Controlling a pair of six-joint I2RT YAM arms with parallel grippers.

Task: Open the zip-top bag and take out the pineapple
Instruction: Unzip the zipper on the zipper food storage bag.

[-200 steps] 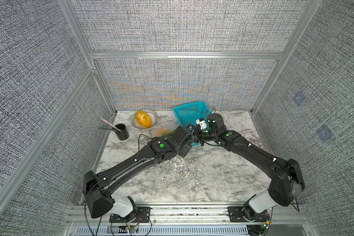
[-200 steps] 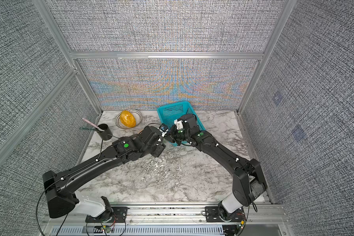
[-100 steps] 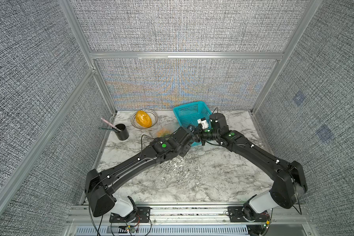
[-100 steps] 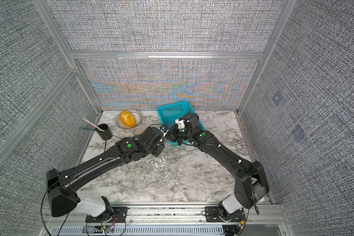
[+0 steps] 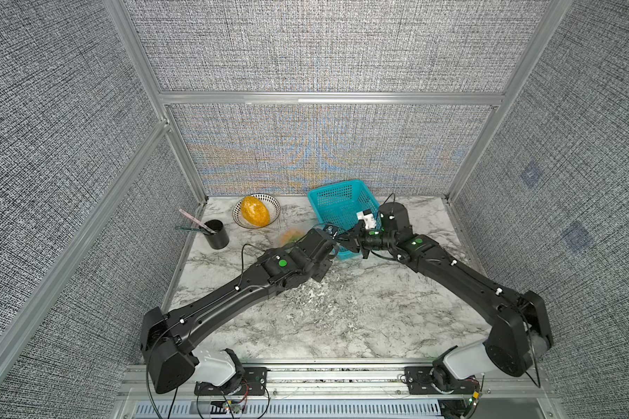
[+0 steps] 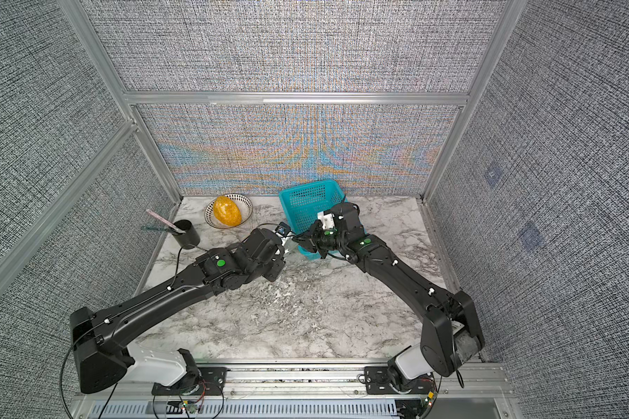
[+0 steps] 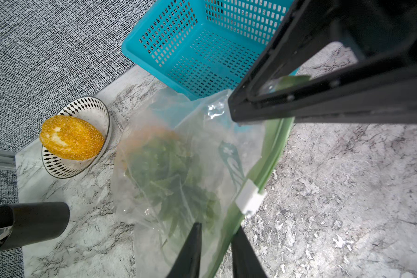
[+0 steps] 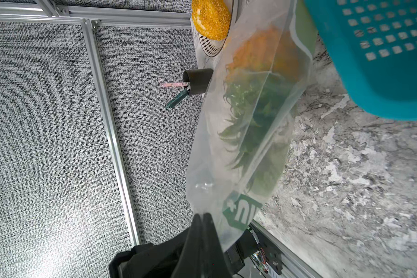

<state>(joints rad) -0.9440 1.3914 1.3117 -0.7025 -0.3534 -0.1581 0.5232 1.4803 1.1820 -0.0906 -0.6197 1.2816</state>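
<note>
Two grippers meet at the zip-top bag (image 7: 202, 134): the left gripper (image 7: 217, 226) straddles its green zip edge, jaws slightly apart, grip uncertain; the right gripper (image 8: 202, 215) is clamped on a corner. Inside lies the pineapple (image 7: 164, 173). Just beyond stands a blue basket (image 7: 178, 36)

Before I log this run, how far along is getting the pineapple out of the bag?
Done: the right tool is shut on a corner of the zip-top bag. In hand: the left tool straddles the green zip strip near the white slider; grip unclear. Left: opening it and removing the pineapple, visibly inside.
</note>
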